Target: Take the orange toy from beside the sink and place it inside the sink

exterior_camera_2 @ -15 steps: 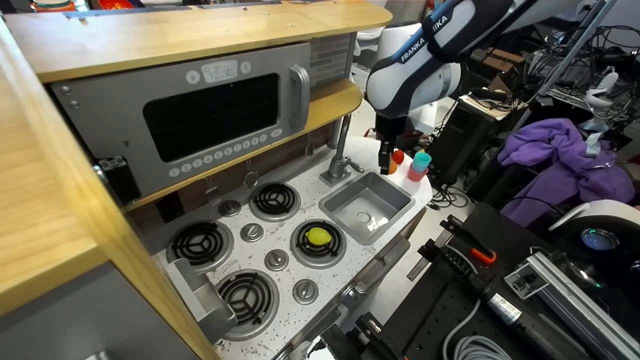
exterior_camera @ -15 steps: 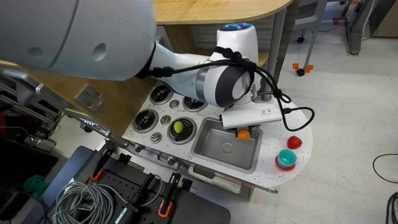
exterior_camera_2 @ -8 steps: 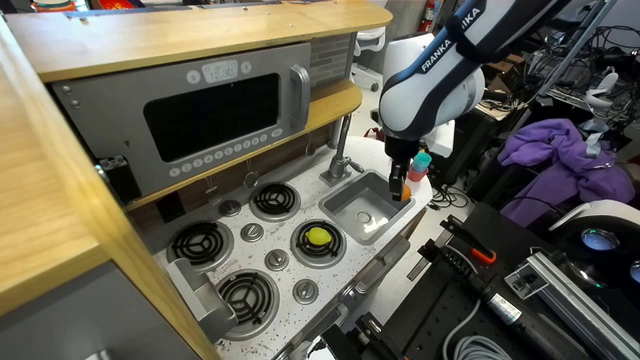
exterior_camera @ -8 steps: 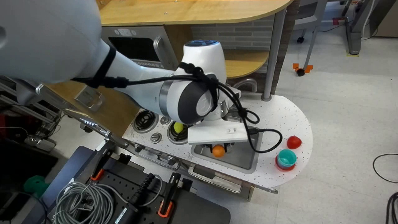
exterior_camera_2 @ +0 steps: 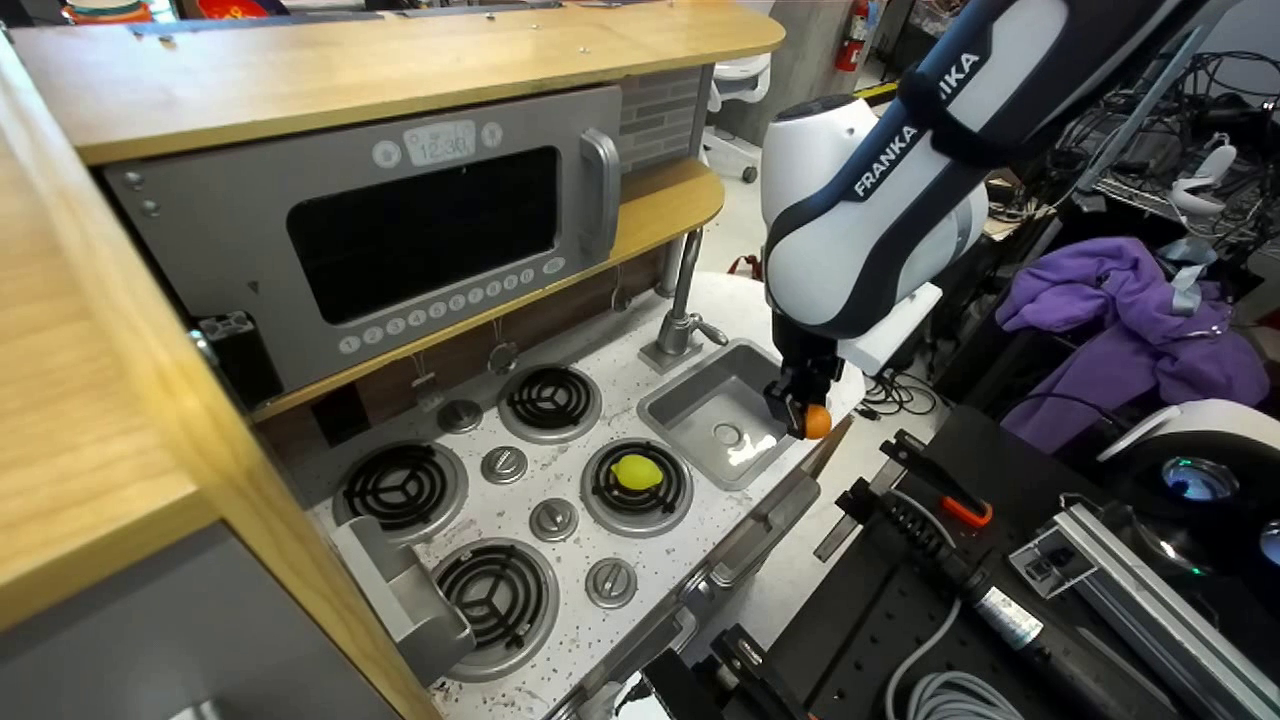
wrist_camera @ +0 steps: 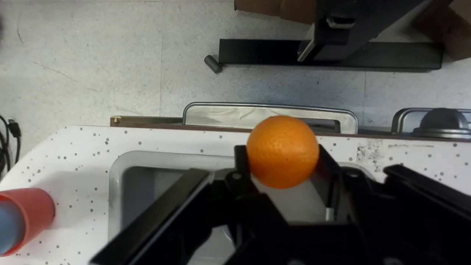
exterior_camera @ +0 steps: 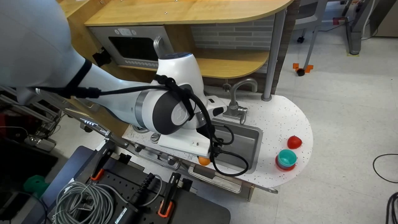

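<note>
While the gripper [wrist_camera: 281, 151] pinched the orange toy [exterior_camera_2: 817, 421] between its 2 fingers [wrist_camera: 241, 162], the toy hung raised near the front edge of the white counter [wrist_camera: 368, 156]; whether it was over the sink [exterior_camera_2: 705, 408], I could not tell. A yellow lemon [exterior_camera_2: 637, 473] lay on 1 of 4 burners [exterior_camera_2: 640, 508].

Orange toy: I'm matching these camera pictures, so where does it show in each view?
In an exterior view: the orange toy shows below centre, near the lower-left corner of the sink.
In an exterior view: the orange toy shows right of centre, near the right corner of the sink.
Wrist view: the orange toy is slightly right of and below centre, between the fingers.
Shared landmark: the sink, in all three.
</note>
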Controlling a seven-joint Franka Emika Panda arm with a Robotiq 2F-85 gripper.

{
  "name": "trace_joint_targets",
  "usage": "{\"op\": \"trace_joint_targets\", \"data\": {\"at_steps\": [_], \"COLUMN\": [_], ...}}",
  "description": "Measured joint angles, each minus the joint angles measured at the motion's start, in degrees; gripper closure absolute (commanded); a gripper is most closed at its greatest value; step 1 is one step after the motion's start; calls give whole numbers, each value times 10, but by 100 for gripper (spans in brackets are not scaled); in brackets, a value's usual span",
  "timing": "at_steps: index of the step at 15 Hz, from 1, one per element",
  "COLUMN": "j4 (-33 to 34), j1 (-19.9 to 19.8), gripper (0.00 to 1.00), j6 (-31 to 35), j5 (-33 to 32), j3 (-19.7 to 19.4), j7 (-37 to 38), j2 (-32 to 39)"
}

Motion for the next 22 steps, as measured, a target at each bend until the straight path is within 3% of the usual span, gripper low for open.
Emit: {"op": "trace_joint_targets", "data": {"at_steps": [9,16,22], "j4": [61,156,192], "j1": [87,114,151], "gripper": [81,81,81], "j6": [7,11,17], "j5": [-21,-24,-30], "j3": [-67,-87,-92], "j7": [188,226,243], "j2": [62,156,199]}}
